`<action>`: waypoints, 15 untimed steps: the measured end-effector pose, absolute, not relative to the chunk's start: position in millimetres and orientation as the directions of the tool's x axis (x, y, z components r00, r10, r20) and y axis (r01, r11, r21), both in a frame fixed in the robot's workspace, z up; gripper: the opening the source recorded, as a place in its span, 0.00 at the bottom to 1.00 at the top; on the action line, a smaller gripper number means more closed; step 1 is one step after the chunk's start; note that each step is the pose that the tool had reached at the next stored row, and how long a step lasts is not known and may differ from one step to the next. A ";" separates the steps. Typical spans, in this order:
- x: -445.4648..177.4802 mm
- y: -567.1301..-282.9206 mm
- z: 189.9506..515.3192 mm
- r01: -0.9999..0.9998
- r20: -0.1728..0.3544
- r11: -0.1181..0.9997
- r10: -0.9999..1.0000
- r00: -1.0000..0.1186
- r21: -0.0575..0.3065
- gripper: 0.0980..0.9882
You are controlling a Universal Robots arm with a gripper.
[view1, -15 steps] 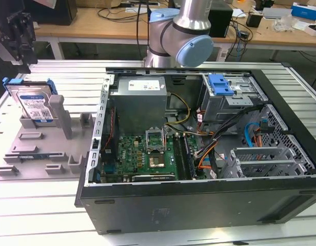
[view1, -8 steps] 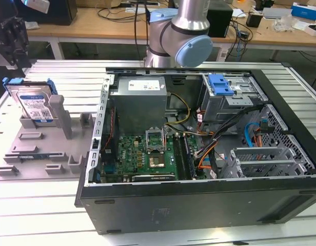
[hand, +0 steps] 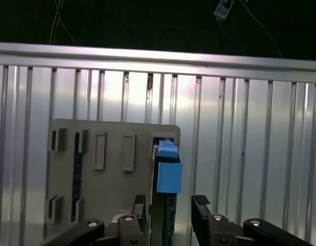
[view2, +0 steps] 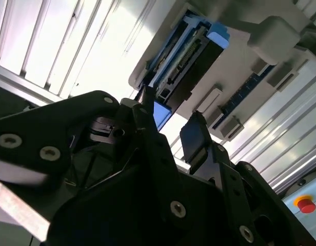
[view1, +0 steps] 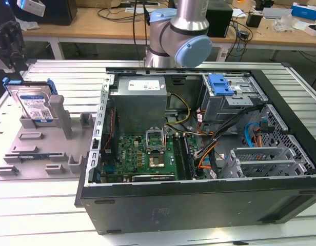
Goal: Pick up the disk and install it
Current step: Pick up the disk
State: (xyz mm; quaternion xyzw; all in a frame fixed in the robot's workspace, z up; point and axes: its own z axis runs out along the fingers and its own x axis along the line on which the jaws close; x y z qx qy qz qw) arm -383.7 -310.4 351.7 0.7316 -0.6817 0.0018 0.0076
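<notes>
Ribbed metal table (view1: 55, 72); open PC case (view1: 199, 205) centre. Disk (view1: 35, 105) upright in grey holder (view1: 24, 154), exterior view's left, grey post (view1: 60, 115) just beside. Gripper (hand: 170, 200) spread, apparently flanking disk's edge, not pinching.

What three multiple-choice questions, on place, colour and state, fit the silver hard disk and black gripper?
1. Where is the flat silver metal disk in its blue plastic carrier? A. upright in the slotted plastic holder; B. inside the computer case; C. on the wooden desk.
2. The holder's colour? A. red; B. grey; C. yellow.
3. The black two-finger gripper is: A. shut on the disk; B. shut on a cable; C. open.
A, it stands in the holder's slot; B, the exterior view shows grey; C, its fingers stand apart.
</notes>
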 end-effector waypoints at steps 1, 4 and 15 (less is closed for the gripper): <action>-384.8 -309.9 350.9 -0.997 0.013 -0.081 -0.997 0.081 0.009 0.43; -389.5 -309.7 347.8 -0.996 0.013 -0.089 -0.996 0.089 0.009 0.43; -391.2 -310.3 343.3 -0.997 0.013 -0.078 -0.997 0.078 0.008 0.43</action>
